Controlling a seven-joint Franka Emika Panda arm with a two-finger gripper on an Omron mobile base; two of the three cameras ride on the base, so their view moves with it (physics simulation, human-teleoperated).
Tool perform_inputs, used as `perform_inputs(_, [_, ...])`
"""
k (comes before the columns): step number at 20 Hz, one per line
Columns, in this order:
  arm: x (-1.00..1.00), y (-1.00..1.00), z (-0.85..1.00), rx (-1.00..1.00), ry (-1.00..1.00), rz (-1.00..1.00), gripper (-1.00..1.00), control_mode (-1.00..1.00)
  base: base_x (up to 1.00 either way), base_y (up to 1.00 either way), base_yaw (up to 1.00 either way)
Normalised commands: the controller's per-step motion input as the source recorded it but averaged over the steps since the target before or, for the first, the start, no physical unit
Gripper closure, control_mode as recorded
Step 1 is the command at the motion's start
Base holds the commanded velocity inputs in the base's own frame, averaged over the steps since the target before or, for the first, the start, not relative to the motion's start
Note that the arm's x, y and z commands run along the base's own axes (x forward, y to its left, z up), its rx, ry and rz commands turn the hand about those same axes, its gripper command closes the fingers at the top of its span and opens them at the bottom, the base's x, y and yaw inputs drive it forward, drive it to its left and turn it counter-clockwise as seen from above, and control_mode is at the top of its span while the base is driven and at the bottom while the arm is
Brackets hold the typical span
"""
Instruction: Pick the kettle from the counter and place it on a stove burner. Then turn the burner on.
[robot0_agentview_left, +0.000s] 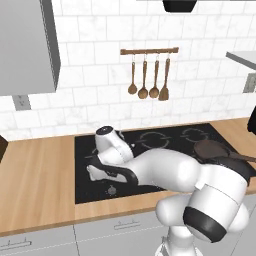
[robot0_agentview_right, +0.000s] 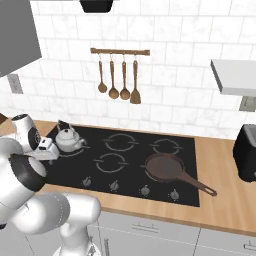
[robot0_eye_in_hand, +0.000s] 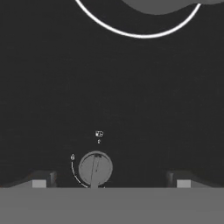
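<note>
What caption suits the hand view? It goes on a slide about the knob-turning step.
Open fingers straddle a round stove knob on the black glass cooktop, below a burner's white ring.

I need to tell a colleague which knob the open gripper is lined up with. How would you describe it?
Start at the black glass cooktop set in the light brown wooden counter and find the row of small round grey knobs along its front edge. It is the leftmost knob, in front of the small silvery kettle, far from the dark frying pan.
</note>
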Motion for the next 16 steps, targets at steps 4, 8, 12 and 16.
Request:
perform_inputs(4, [0.07,0.04,-0.40,0.00,0.03,0.00,-1.00,-1.00,0.00,0.00,0.00])
perform_inputs(8, [0.00,0.24,-0.28,0.00,0.08,0.00,-1.00,-1.00,0.00,0.00,0.00])
perform_inputs(12, [0.03,0.11,-0.11,0.01,0.01,0.00,-1.00,-1.00,0.00,0.00,0.00])
perform_inputs(16, [0.00,0.00,-0.15,0.00,0.00,0.00,-1.00,-1.00,0.00,0.00,0.00])
